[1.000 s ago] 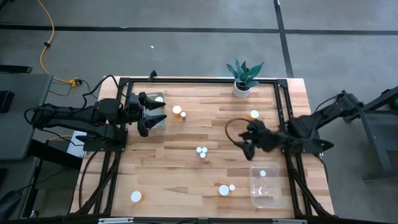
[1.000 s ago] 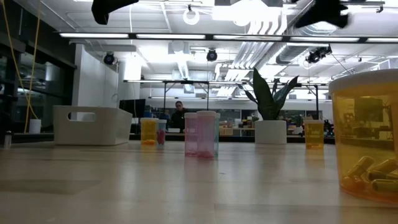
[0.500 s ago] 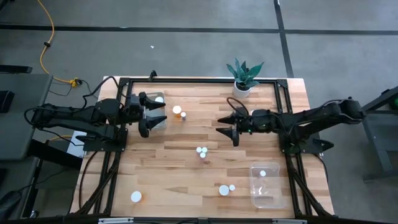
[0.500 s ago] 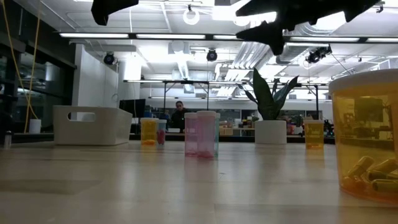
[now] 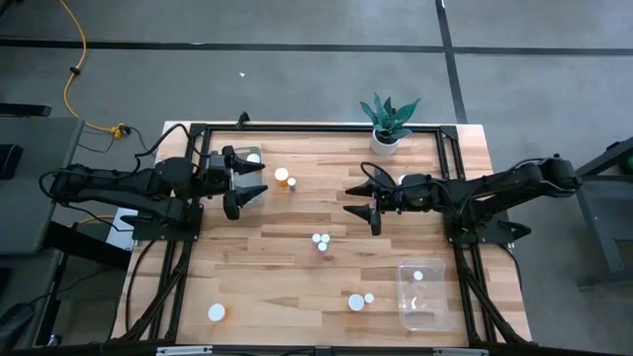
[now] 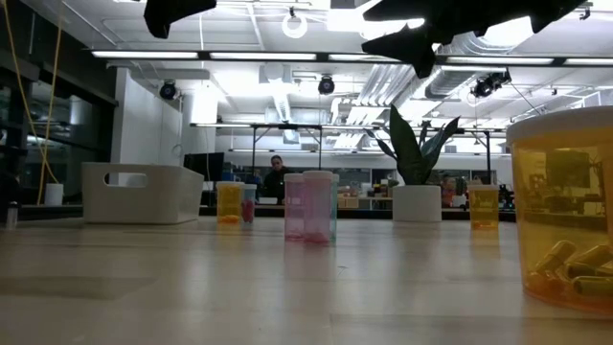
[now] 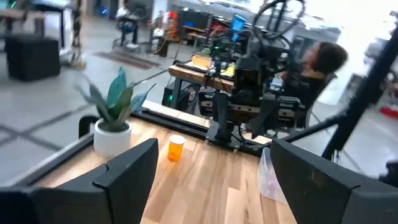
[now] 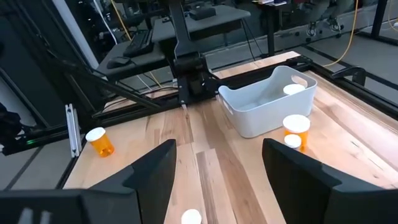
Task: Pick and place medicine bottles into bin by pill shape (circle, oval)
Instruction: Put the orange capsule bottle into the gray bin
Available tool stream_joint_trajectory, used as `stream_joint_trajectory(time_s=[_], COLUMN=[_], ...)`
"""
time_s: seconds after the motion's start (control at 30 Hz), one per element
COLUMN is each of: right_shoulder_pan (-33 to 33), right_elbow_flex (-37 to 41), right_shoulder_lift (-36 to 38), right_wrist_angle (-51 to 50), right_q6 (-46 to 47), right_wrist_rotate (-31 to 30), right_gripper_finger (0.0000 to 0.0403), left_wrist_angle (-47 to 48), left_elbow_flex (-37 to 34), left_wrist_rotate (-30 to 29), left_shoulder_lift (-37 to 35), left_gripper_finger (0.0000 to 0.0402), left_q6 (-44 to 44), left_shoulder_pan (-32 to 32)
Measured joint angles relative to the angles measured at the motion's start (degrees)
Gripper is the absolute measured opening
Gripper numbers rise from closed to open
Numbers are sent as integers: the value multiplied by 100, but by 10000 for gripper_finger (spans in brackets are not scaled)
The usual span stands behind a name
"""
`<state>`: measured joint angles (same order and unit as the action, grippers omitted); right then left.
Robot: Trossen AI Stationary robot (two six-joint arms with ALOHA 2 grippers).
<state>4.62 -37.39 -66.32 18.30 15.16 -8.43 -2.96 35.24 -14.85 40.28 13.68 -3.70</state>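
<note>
High view: I count medicine bottles [image 5: 321, 241] scattered mid-table; right gripper [image 5: 358, 199] wide, empty, arm stretched toward centre.

Low view: arms overhead only.

Left wrist view: left gripper [image 7: 211, 171] wide, empty.

Right wrist view: I see a white bin [image 8: 267, 102] holding one bottle.

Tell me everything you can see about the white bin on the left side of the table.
The white bin looks like opaque plastic, rectangular with rounded corners and a handle cutout in one end. It sits upright on the wooden table near the far left, beside two bottles, one orange. A white-capped bottle shows inside. The left gripper hovers above it, jaws open, touching nothing.
</note>
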Motion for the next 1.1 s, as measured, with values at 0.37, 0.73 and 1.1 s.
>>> stream_joint_trajectory(time_s=[0.37,0.73,1.1], right_shoulder_pan=[0,4,2], right_elbow_flex=[-2,0,-2], right_shoulder_lift=[0,0,0], right_wrist_angle=[125,120,104], right_q6=[278,280,280], right_wrist_rotate=[0,-50,-55], right_gripper_finger=[232,232,232], left_wrist_angle=[2891,3599,3613], left_elbow_flex=[1581,2057,2254], left_wrist_rotate=[-104,1292,1877], left_shoulder_lift=[2061,3917,4918], left_gripper_finger=[298,298,298], left_q6=[68,-2809,-3625], left_shoulder_pan=[-978,-2454,-3031])
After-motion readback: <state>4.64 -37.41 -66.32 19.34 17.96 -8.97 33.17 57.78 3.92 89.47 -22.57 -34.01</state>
